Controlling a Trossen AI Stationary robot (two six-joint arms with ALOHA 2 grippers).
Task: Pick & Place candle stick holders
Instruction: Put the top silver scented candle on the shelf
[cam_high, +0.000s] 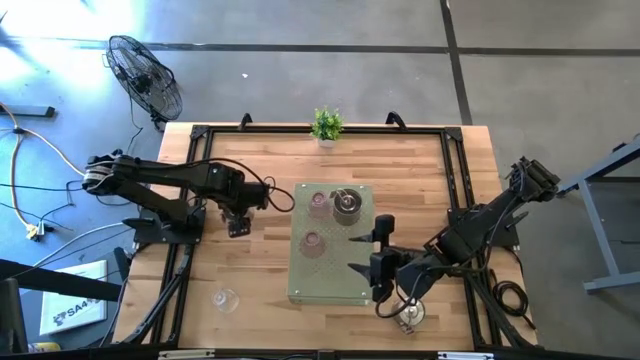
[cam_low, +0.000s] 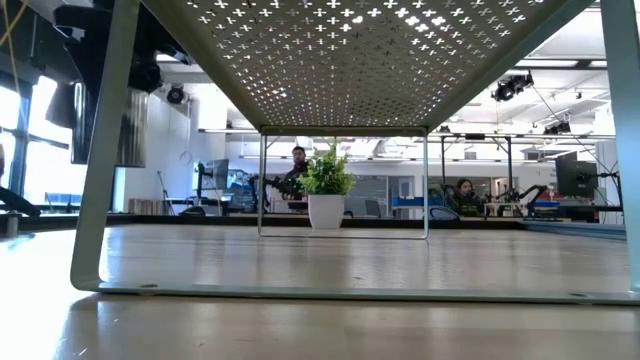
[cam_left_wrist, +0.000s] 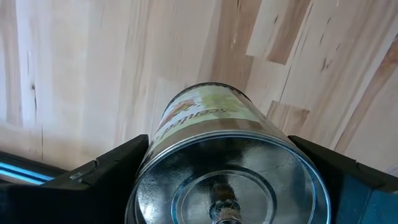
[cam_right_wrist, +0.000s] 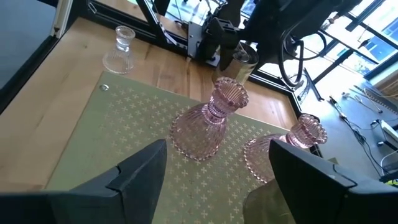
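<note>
Left tool (cam_left_wrist: 217, 180) is clamped on a silvery metal tin holder (cam_left_wrist: 224, 162) over the wood surface (cam_left_wrist: 93, 74); right tool (cam_right_wrist: 211, 180) open over the tray's right edge, beside the pink ribbed glass holders (cam_right_wrist: 208, 121). Imo lower the tin slow & level onto the green perforated tray (cam_high: 330, 285) w/o bumping the glass.

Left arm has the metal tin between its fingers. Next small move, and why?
Probably carry it toward the green perforated tray and set it on a bare patch. The left hand holds the silvery metal holder between its fingers over bare wood, beside the tray, which already carries two pink glass holders and another metal one. The right hand hangs open over the tray's right side.
</note>
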